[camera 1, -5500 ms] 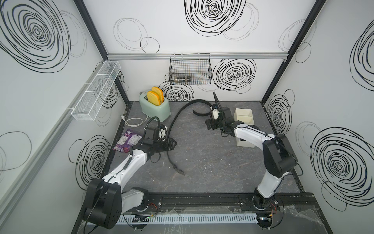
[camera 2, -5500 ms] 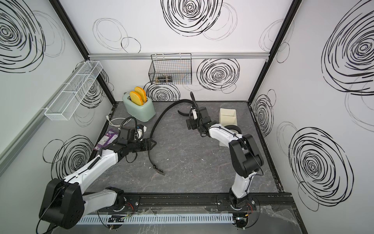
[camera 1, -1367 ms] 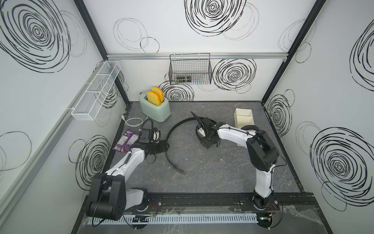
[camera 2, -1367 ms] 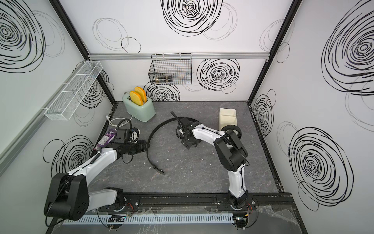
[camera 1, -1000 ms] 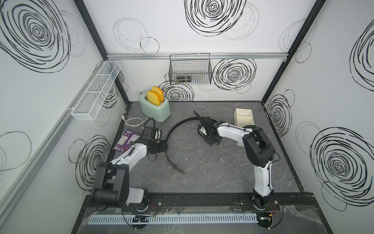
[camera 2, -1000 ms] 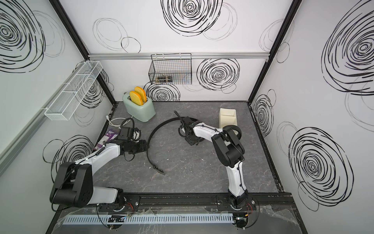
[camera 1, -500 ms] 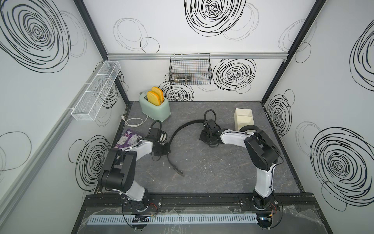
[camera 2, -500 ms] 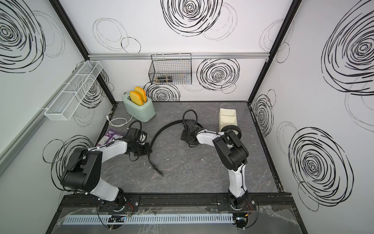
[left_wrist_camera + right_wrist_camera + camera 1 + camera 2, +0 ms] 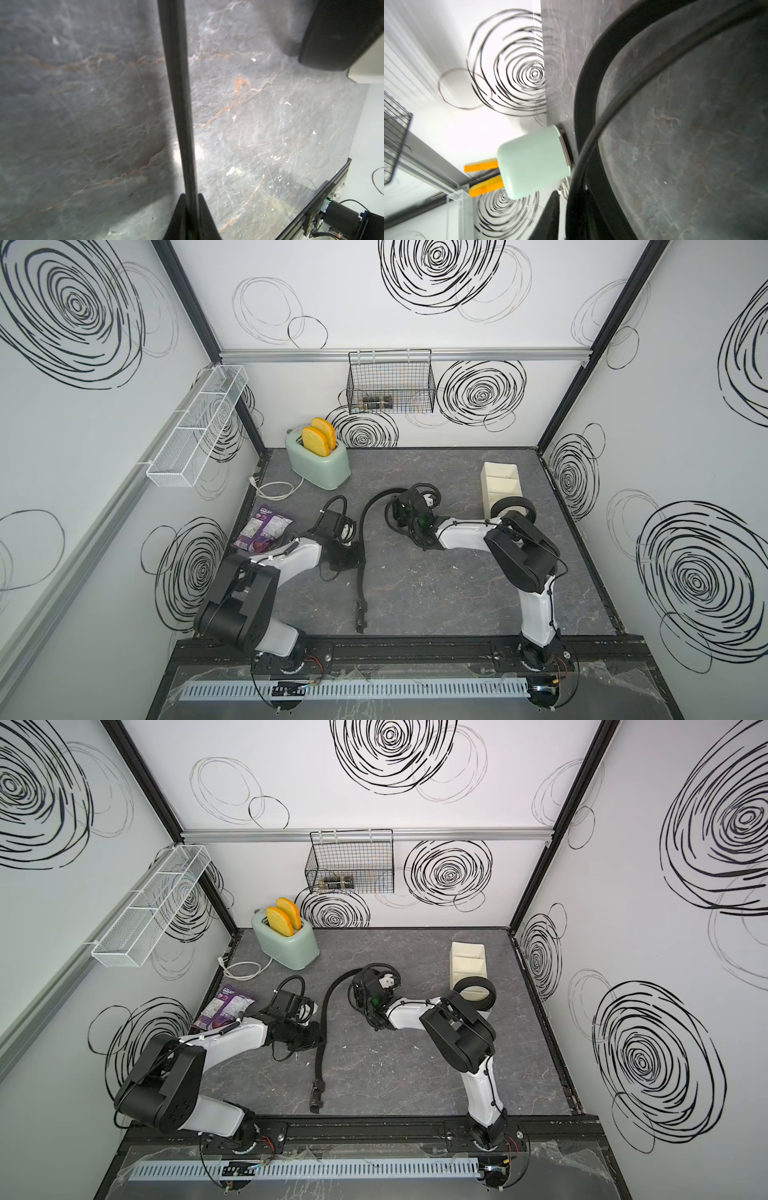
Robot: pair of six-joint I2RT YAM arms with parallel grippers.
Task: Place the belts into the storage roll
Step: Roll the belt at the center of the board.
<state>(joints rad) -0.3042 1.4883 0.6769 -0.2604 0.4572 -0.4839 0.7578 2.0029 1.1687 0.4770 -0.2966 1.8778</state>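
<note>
Left wrist view: the left end effector (image 9: 190,200) is clenched on the long belt (image 9: 178,83), which lies across the desk (image 9: 83,104). In a top view, the right end effector (image 9: 398,512) sits at the belt's curled far end; I cannot tell its grip. A coiled belt (image 9: 510,506) stands at the near end of the storage roll (image 9: 500,479). The toaster (image 9: 320,460) and snack bag (image 9: 264,526) lie well apart.

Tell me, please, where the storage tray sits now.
In a top view, the storage tray stands far right on the table, a coiled belt at its near end.
</note>
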